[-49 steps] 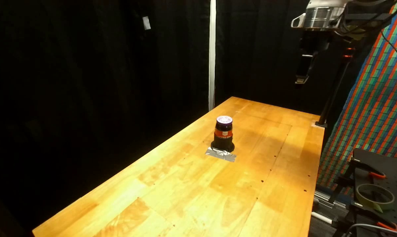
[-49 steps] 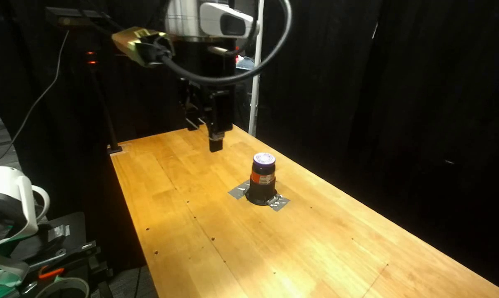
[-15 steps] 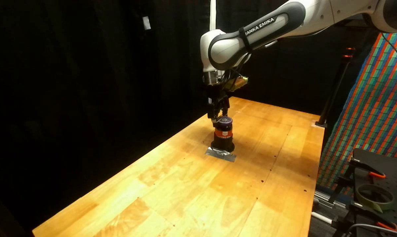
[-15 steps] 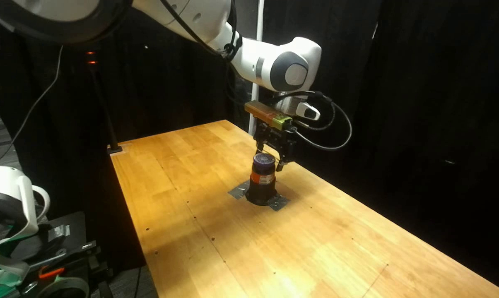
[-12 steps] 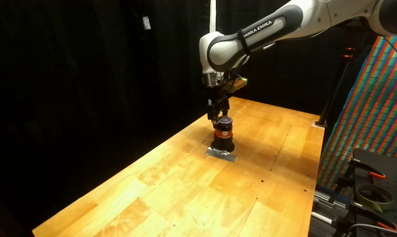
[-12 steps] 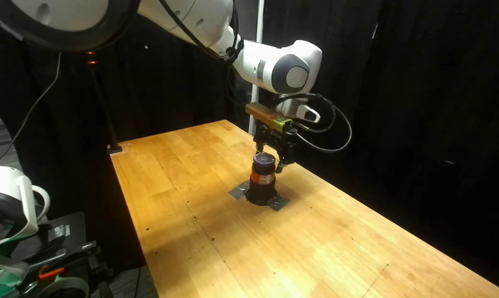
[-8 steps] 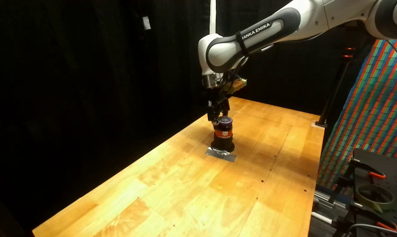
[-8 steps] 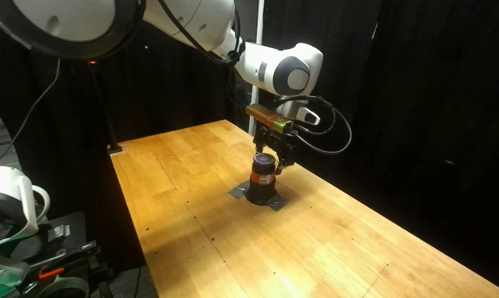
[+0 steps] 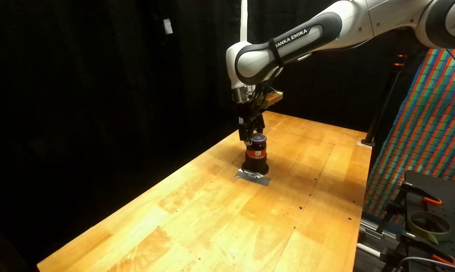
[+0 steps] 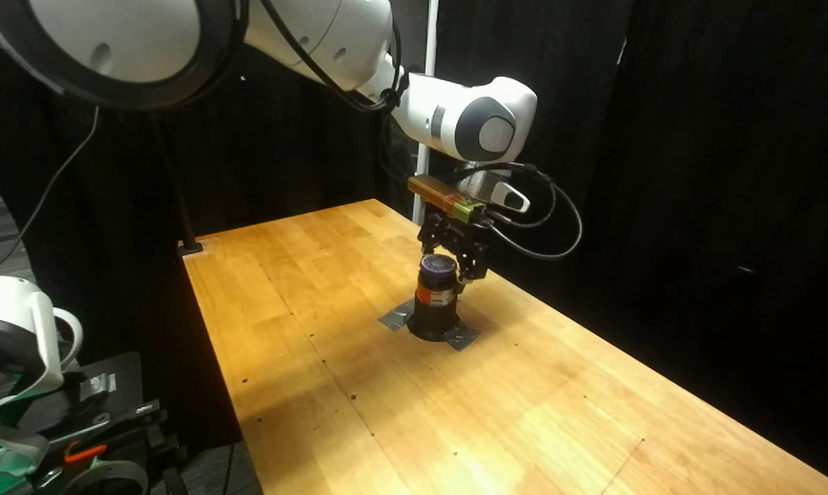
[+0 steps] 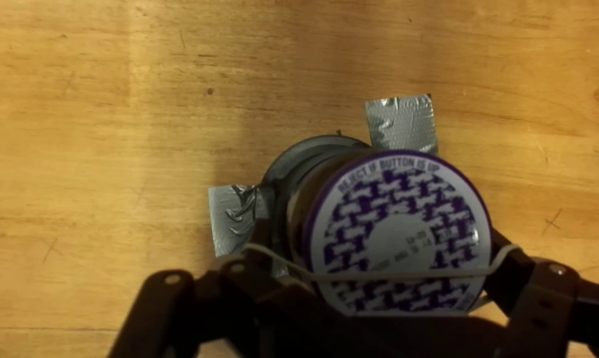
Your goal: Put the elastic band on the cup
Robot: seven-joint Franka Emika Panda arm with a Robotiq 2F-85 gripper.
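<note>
The cup (image 9: 256,153) is a dark lidded jar with an orange label. It stands upright in a black round base (image 10: 433,322), and also shows in an exterior view (image 10: 436,295). Its white and purple lid (image 11: 401,238) fills the middle of the wrist view. My gripper (image 11: 384,242) is open, with one finger on either side of the lid. A pale elastic band (image 11: 403,274) is stretched between the fingers and crosses over the lid. Another part of the band shows low beside the right finger; the rest of that part is hidden. Whether the fingers touch the cup, I cannot tell.
Silver tape strips (image 11: 401,124) fix the base to the wooden table (image 9: 212,226). A thin dark post (image 9: 384,98) stands at a table corner. A black side stand with a tape roll (image 9: 430,226) is beside the table. Black curtains hang behind.
Over the last seconds the arm has come in over the cup. In the last second my gripper has sunk a little and shifted slightly toward the cup. The cup has not moved.
</note>
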